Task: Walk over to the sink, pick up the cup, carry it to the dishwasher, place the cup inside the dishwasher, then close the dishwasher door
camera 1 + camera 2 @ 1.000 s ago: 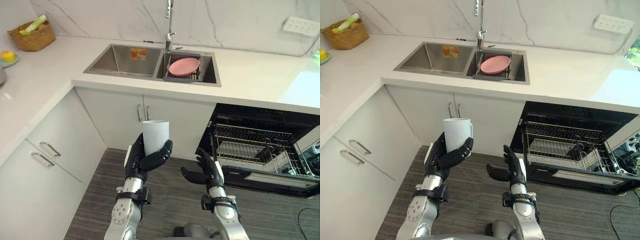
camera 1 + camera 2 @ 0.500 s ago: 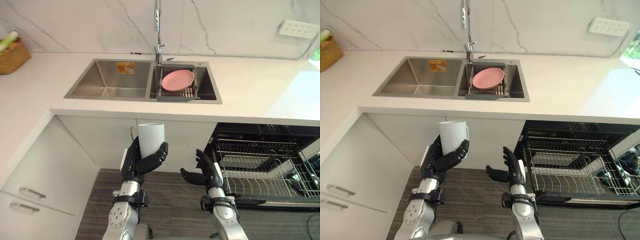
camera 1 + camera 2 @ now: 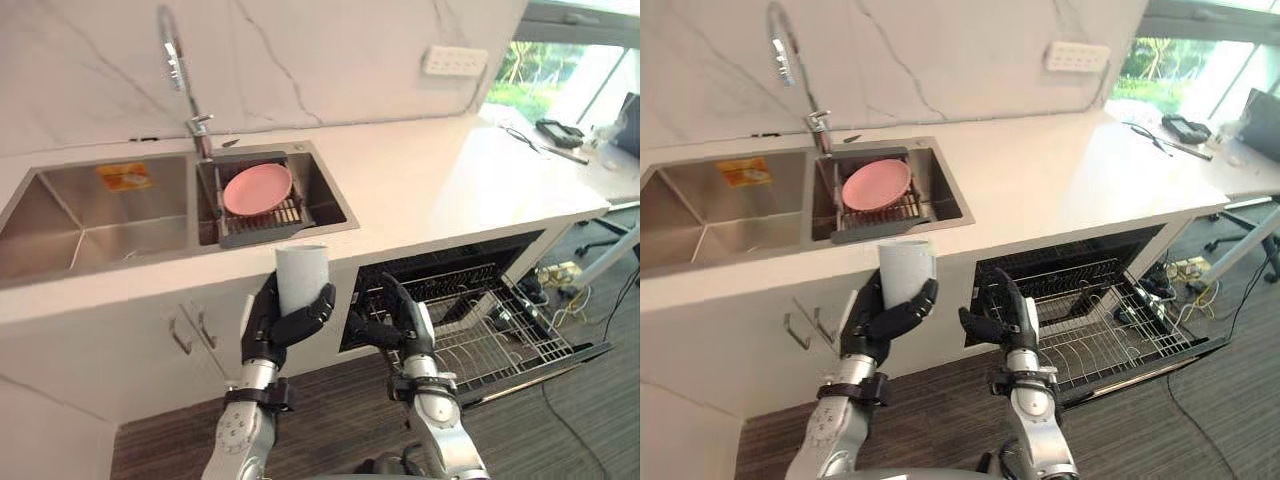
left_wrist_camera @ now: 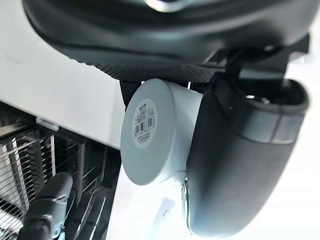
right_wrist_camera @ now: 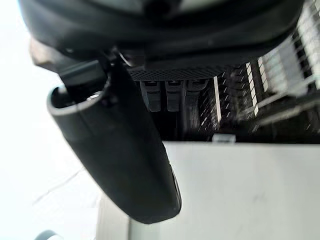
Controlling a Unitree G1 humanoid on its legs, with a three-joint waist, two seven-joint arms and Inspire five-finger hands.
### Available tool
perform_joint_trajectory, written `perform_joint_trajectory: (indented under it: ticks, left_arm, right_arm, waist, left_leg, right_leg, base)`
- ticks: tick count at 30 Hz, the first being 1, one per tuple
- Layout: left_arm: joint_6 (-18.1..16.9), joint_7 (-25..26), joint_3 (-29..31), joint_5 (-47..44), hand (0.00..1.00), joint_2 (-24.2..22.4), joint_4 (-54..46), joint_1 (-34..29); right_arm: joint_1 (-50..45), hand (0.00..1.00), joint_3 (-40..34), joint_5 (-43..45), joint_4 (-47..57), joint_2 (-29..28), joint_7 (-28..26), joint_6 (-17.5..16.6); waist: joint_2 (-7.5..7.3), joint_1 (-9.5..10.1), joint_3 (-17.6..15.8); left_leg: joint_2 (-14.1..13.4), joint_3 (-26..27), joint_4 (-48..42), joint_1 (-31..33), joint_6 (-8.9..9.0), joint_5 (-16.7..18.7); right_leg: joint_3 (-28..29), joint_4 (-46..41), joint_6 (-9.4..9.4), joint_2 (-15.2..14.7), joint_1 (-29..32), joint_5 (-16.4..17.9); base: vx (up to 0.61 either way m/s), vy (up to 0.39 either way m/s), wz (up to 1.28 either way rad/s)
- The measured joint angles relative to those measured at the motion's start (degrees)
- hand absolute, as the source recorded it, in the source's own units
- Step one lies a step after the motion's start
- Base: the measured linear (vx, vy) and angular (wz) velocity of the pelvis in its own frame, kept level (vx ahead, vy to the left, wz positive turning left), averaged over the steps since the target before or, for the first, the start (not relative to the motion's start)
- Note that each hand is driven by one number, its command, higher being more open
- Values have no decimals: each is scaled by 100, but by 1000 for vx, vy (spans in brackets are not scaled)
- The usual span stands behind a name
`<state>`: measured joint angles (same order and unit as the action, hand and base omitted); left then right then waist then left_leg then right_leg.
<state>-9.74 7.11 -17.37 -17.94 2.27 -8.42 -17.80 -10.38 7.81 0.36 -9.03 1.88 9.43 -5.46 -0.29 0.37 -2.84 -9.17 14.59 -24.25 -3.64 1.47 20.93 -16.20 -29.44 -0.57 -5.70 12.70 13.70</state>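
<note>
The cup sits upright in the left hand, fingers curled round it; right hand spread, holding nothing.

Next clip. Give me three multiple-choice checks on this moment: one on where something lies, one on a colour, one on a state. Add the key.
1. In which basin of the sink does the plate lie?
A. left
B. right
C. across both

2. What colour is the cup held in the left hand?
A. pink
B. black
C. white

3. How does the dishwasher stand?
A. shut
B. open, rack pushed in
C. open, rack pulled out

Key:
1 B: the plate sits in the basin on the robot's right.
2 C: the cup's wall and base are white.
3 C: the rack juts out over the lowered door.
</note>
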Motion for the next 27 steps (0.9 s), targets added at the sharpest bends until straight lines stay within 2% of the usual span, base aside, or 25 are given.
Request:
perform_joint_trajectory:
  ticks: [2,3,4,5,7,9,10,11,12,13,18,27]
  left_arm:
    - [11,-7,4,3,30,-58,-1,71]
    - [11,-7,8,3,30,-79,-2,85]
    - [10,-7,107,3,30,-104,-7,84]
    - [4,-6,124,3,30,-110,-10,73]
    - [-8,-10,144,4,30,-102,-13,163]
    - [-8,-1,146,6,30,-102,-11,209]
    - [-8,11,153,29,30,-104,-8,220]
    - [-8,14,162,88,30,-114,-6,220]
    - [-100,-23,107,131,30,-21,-19,198]
    - [-99,-21,96,167,30,34,-15,248]
    - [-98,17,104,218,30,115,-14,295]
    - [-94,30,-240,223,30,120,-103,285]
  right_arm:
    - [-138,90,-112,1,64,1,84,2]
    - [-205,90,-116,3,141,23,103,3]
    - [-259,90,-110,6,287,38,108,2]
    - [-272,90,-104,7,387,36,117,-10]
    - [-150,90,-139,9,499,36,176,-77]
    - [-36,90,-146,11,478,37,181,-83]
    - [21,90,-142,11,395,38,181,-93]
    - [55,90,-146,10,323,49,181,-98]
    - [94,90,-153,14,57,8,181,-93]
    - [44,90,-139,14,10,-49,170,-85]
    - [-117,90,-140,14,197,-116,114,-85]
    - [-415,90,-105,65,983,-228,35,-86]
  waist:
    - [68,-3,-56]
    - [100,0,-80]
    - [137,28,-115]
    - [112,62,-106]
    - [149,92,-70]
    - [135,202,-89]
    - [173,201,-106]
    - [210,196,-103]
    - [117,218,-111]
    - [15,164,-68]
    - [-18,141,-48]
    - [-66,119,-8]
  left_leg:
    - [-255,-65,-809,177,164,-130]
    - [-359,-127,-1303,301,186,-299]
    - [-476,-248,-2037,507,150,-671]
    - [-471,-409,-2252,650,199,-542]
    - [-223,-851,-1907,1059,191,-135]
    - [112,-1403,-1165,1266,192,-21]
    - [332,-1883,-488,1271,248,-144]
    - [381,-2036,-91,1233,209,-490]
    - [430,-1915,69,1045,256,-793]
    - [560,-1841,232,950,170,-847]
    - [812,-1535,573,785,-17,-961]
    - [784,-1250,834,549,-26,-970]
  right_leg:
    - [47,290,-45,231,-292,-20]
    - [100,444,-63,324,-490,-36]
    - [227,709,-98,423,-786,-101]
    - [349,887,-94,461,-895,-160]
    - [570,1226,-48,466,-993,-323]
    - [854,1423,37,444,-1035,-467]
    - [988,1483,101,419,-1099,-504]
    - [1064,1486,125,448,-1106,-506]
    - [1311,1621,233,422,-1232,-567]
    - [1455,1808,288,289,-1306,-615]
    - [1705,2024,436,9,-1293,-705]
    - [1998,2056,487,61,-1258,-741]
  base:
    - [189,-88,-30]
    - [184,-49,-39]
    - [210,-20,-55]
    - [198,35,-65]
    - [151,66,-61]
    - [150,157,-72]
    - [133,200,-64]
    - [145,230,-69]
    - [138,226,-47]
    - [130,222,-36]
    - [54,143,-21]
    - [11,8,-18]
